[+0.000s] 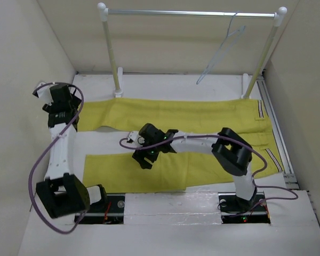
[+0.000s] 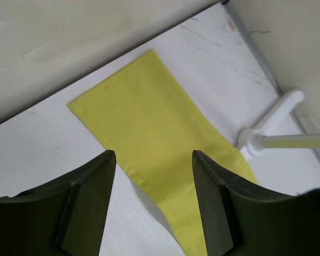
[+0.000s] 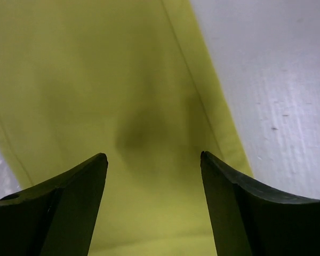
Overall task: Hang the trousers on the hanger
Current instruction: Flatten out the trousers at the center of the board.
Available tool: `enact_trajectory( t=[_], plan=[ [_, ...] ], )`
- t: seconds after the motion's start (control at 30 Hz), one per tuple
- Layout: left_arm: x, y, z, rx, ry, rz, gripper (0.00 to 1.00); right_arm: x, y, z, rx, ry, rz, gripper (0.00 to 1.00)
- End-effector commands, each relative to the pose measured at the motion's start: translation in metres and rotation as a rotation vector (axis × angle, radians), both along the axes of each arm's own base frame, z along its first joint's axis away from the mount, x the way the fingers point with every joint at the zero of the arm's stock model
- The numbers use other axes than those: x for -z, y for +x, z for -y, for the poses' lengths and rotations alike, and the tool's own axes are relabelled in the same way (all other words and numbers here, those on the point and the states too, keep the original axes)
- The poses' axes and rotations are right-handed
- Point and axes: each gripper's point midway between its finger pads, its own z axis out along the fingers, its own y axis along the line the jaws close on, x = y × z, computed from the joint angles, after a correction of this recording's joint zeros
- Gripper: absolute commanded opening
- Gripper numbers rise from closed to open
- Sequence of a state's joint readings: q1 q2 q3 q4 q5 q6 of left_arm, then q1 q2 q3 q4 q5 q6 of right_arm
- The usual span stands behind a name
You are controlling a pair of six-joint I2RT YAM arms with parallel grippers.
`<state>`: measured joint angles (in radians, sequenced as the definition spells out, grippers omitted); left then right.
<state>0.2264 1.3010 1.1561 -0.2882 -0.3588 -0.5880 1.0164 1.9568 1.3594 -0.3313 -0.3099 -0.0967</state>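
Observation:
The mustard-yellow trousers (image 1: 192, 114) lie flat on the white table, both legs stretched to the left, the striped waistband at the right. The pale wire hanger (image 1: 222, 50) hangs on the silver rail at the back right. My left gripper (image 1: 69, 109) is open and empty over the cuff end of the far leg (image 2: 149, 112). My right gripper (image 1: 142, 158) is open and empty, close above the near leg (image 3: 122, 80), casting a shadow on it.
The silver rail (image 1: 192, 13) on two white posts (image 1: 111, 50) stands along the back; one post foot (image 2: 272, 125) shows in the left wrist view. Cream walls close in the left, right and back. A metal track (image 1: 277, 128) runs along the table's right edge.

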Motion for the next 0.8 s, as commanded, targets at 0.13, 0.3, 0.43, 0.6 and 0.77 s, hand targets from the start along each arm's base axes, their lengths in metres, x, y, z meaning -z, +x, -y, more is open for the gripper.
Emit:
enact_trajectory(
  t=[0.13,0.3,0.43,0.6,0.77],
  plan=[
    [-0.004,-0.034,0.045,0.156,-0.075,0.110,0.52,0.035,0.018,-0.019,0.093,-0.083,0.084,0.76],
    [-0.014,-0.044,0.051,0.184,-0.074,0.133,0.51,0.068,-0.001,-0.028,0.024,-0.156,0.060,0.33],
    [-0.014,-0.047,0.053,0.184,-0.082,0.146,0.51,0.083,-0.012,-0.047,0.004,-0.157,0.020,0.00],
    [-0.012,-0.040,0.051,0.177,-0.088,0.128,0.51,0.063,0.019,-0.102,0.044,-0.021,0.021,0.00],
    [0.008,-0.051,0.045,0.116,-0.101,0.057,0.52,0.025,0.074,-0.136,0.165,0.143,-0.012,0.00]
  ],
)
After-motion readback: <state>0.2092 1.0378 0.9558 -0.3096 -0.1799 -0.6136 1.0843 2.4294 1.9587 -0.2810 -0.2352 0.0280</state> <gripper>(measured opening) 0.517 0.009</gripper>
